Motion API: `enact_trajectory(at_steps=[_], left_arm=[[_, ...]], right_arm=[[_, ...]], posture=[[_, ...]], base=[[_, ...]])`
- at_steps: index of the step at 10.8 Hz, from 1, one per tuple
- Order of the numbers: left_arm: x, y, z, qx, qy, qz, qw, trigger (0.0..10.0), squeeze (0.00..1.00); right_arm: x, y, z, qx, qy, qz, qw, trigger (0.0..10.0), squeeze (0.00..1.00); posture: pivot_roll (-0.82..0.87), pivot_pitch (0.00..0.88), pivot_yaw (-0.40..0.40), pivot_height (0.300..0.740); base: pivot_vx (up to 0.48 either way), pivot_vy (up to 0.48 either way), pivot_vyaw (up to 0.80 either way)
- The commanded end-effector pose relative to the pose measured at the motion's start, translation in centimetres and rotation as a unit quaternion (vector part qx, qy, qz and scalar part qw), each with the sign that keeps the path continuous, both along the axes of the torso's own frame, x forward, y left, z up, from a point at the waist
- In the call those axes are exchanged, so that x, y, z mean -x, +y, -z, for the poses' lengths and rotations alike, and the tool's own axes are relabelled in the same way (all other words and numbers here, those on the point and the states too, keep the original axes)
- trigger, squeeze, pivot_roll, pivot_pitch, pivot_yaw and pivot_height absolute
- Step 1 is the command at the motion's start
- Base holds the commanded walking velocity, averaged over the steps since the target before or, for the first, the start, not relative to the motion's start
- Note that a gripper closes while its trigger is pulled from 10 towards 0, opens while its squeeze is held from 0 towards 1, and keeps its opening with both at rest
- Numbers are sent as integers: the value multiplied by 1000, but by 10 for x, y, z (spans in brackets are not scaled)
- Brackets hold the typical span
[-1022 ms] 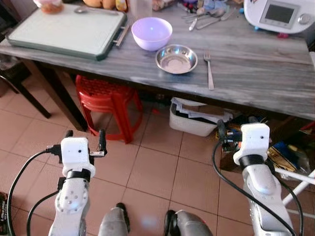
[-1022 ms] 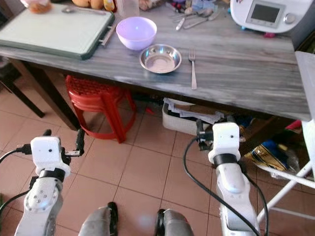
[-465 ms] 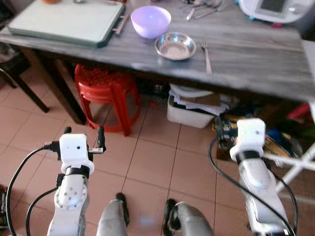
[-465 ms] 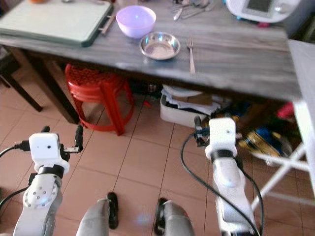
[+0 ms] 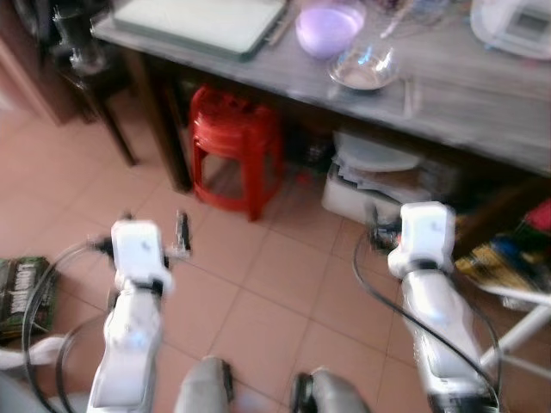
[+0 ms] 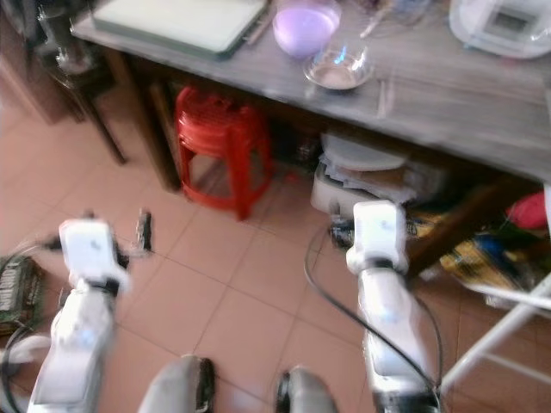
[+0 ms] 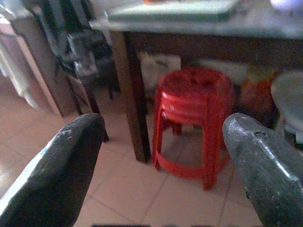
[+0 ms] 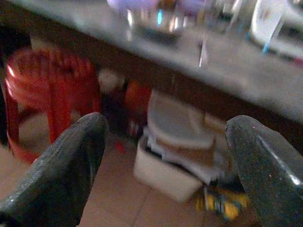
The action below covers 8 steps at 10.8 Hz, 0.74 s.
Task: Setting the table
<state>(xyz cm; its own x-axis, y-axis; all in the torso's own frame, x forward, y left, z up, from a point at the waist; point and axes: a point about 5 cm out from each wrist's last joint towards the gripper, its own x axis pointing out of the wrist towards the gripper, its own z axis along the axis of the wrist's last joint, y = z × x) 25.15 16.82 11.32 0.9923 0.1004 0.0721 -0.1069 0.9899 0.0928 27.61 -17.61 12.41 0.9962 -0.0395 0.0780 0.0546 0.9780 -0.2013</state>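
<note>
The grey table [image 5: 482, 107] runs across the top of the blurred head views. On it stand a purple bowl [image 5: 330, 26], a steel bowl [image 5: 364, 69] next to it and a fork [image 5: 408, 96] just right of that. A pale green tray [image 5: 202, 19] lies at the table's left end. Both arms are held low over the tiled floor, well short of the table. My left gripper [image 5: 155, 228] is open and holds nothing; its fingers [image 7: 57, 170] frame the red stool. My right gripper [image 5: 398, 232] is open too, its fingers [image 8: 57, 165] framing the white tub under the table.
A red plastic stool [image 5: 234, 142] stands under the table's left part, a white tub [image 5: 370, 185] of papers under its middle. A dark chair [image 5: 82, 60] is at far left, a white appliance [image 5: 516, 21] at the table's back right, a white rack frame [image 5: 516, 331] on the right.
The whole picture has shifted and blurred: the camera has drawn back and swung left, so the table sits farther off and more floor shows. Both arms keep their pose, fingers still open.
</note>
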Motion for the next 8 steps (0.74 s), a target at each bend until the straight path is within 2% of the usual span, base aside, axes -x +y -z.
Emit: enact_trajectory(at_steps=[1,2,3,4,6,8], left_arm=[[-3,-6,5,6,7,7,1000,10000,0],[-11,-12,4,-3,-4,16,1000,10000,0],[-15,-16,2,-2,-10,34,999,10000,0],[-13,-19,1,9,-13,54,998,10000,0],[-2,-24,8,17,0,70,997,10000,0],[4,-23,20,34,16,59,998,10000,0]], right_arm=[[-4,-2,0,1,-4,3,1000,10000,0],[-13,4,-1,3,-15,-2,1000,10000,0],[-16,5,-3,0,-16,-3,1000,10000,0],[-14,5,-3,-1,-16,-6,1000,10000,0],[-4,6,3,-1,-5,-16,1000,10000,0],[1,4,10,0,-6,-12,1000,10000,0]], posture=[[5,83,-29,740],[5,58,-30,740],[-1,46,-30,740],[-6,68,-26,740],[-9,94,-27,740],[-11,67,-24,740]], base=[[0,0,0],[0,0,0],[0,0,0],[0,0,-800],[0,-429,-800],[0,-467,-800]])
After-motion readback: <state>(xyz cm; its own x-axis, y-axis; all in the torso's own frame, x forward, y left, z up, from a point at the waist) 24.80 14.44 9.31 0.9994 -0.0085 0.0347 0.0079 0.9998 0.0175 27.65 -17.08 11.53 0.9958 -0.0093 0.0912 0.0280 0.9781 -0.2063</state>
